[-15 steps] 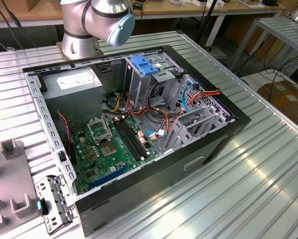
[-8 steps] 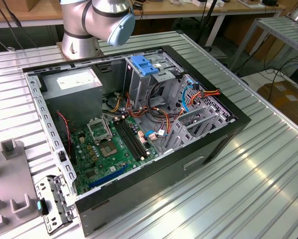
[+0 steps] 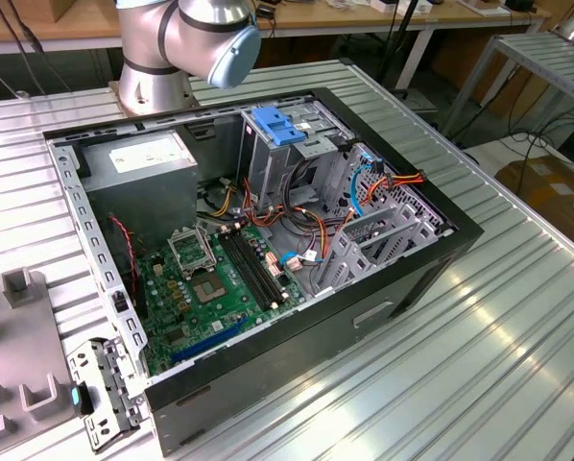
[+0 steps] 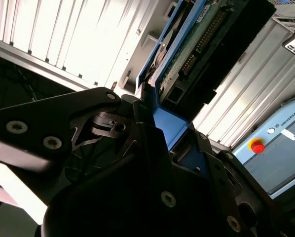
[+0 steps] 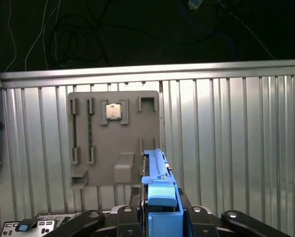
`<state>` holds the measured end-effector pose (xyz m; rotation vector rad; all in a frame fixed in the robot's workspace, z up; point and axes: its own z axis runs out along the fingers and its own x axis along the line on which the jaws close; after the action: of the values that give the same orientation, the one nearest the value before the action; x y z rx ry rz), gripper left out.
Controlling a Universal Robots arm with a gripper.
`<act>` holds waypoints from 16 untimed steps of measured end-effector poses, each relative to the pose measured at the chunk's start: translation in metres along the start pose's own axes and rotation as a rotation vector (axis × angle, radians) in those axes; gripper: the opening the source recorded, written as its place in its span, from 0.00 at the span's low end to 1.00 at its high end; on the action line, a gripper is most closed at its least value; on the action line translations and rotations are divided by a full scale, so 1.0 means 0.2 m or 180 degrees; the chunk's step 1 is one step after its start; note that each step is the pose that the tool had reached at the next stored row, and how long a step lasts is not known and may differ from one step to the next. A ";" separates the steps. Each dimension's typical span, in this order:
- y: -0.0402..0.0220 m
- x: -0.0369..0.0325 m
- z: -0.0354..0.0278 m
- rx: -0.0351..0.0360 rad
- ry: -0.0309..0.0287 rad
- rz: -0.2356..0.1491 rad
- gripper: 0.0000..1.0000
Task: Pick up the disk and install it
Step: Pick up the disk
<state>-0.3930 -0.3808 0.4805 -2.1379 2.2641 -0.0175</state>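
Observation:
In both wrist views my gripper (image 5: 160, 211) is shut on the disk (image 5: 157, 185), which stands edge-on between the black fingers with a light blue side rail facing the first wrist camera. In the second wrist view the disk (image 4: 187, 59) juts out past the gripper (image 4: 155, 121), showing its green circuit board underside and blue rails. It hangs above the ribbed metal table (image 5: 226, 138), off to the side of the open computer case (image 3: 268, 240). The blue-topped drive cage (image 3: 279, 127) stands at the back of the case.
A grey parts tray (image 5: 115, 148) with a processor chip (image 5: 113, 111) lies on the table below the disk; the exterior view has that tray (image 3: 18, 355) at its left. The case holds a power supply (image 3: 143, 158), a motherboard (image 3: 215, 283) and loose cables (image 3: 297, 216).

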 end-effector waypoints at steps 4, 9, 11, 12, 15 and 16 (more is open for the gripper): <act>-0.052 -0.003 0.001 0.0000 0.0000 0.0000 0.37; -0.105 -0.006 0.003 0.0000 0.0000 0.0000 0.37; -0.136 -0.008 0.004 0.0000 0.0000 0.0000 0.37; -0.151 -0.009 0.004 0.0000 0.0000 0.0000 0.37; -0.195 -0.011 0.005 0.0000 0.0000 0.0000 0.37; -0.202 -0.012 0.006 0.0000 0.0000 0.0000 0.37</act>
<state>-0.3526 -0.3808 0.4805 -2.1380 2.2641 -0.0174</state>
